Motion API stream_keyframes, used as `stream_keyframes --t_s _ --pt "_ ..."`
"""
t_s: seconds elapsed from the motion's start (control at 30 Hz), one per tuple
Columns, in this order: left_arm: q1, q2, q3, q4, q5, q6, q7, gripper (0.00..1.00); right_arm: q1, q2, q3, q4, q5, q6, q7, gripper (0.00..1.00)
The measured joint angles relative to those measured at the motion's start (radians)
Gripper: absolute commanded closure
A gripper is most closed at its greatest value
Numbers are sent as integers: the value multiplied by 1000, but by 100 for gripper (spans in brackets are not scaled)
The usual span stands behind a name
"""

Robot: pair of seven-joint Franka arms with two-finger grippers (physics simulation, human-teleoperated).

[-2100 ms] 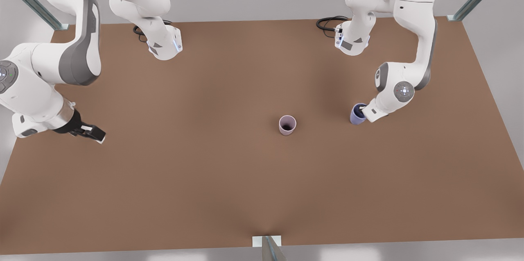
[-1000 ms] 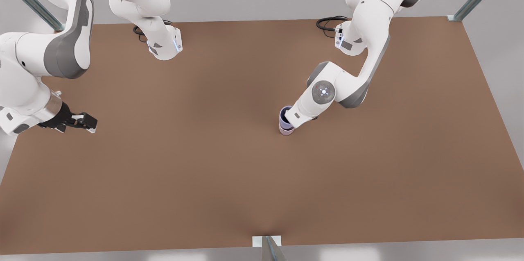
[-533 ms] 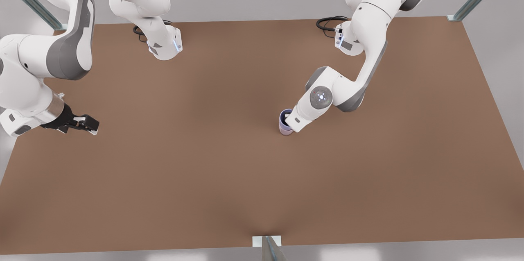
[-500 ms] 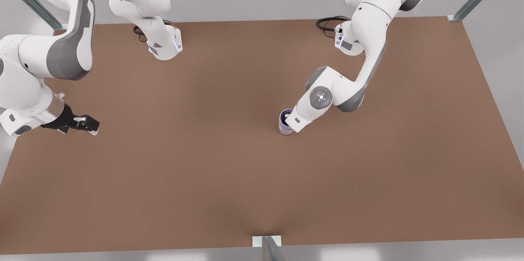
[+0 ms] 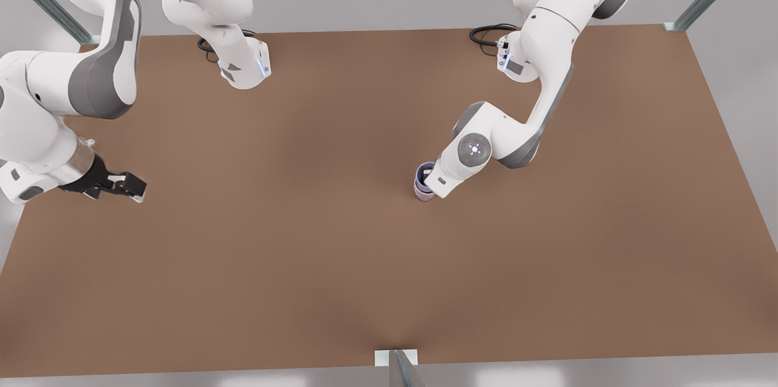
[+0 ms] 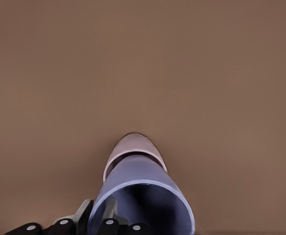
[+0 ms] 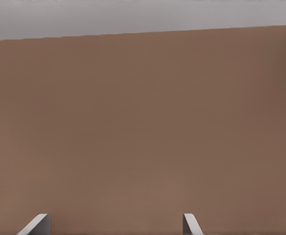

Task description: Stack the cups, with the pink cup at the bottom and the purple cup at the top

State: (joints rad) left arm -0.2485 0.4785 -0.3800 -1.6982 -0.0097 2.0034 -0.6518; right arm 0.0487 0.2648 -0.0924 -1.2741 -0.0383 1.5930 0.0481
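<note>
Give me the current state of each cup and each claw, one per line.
purple cup: upright, nested in the pink cup, rim gripped by the left claw.
pink cup: upright on the table, holding the purple cup.
left claw: shut on the purple cup's rim, at mid-table.
right claw: open, empty, waiting above the table's edge at the front view's left.

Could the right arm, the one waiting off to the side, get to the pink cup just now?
Probably not. The purple cup sits in the pink cup, held by the left gripper, while the right gripper waits open far across the table.
</note>
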Motion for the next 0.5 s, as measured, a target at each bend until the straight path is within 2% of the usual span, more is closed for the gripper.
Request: stream_keyframes --t_s 0.03,0.2,0.4,0.5 --pt "0 1 0 0 -2 1 0 39 -2 0 -2 1 2 0 1 0" --pt "0 3 0 1 7 0 -3 35 -6 -3 -7 1 13 -3 1 0" --pt "2 -1 0 13 11 -3 -7 34 -3 3 -7 1 19 -1 1 0" --pt "6 -3 0 90 11 -33 -9 33 -2 3 -6 1 20 0 1 0"
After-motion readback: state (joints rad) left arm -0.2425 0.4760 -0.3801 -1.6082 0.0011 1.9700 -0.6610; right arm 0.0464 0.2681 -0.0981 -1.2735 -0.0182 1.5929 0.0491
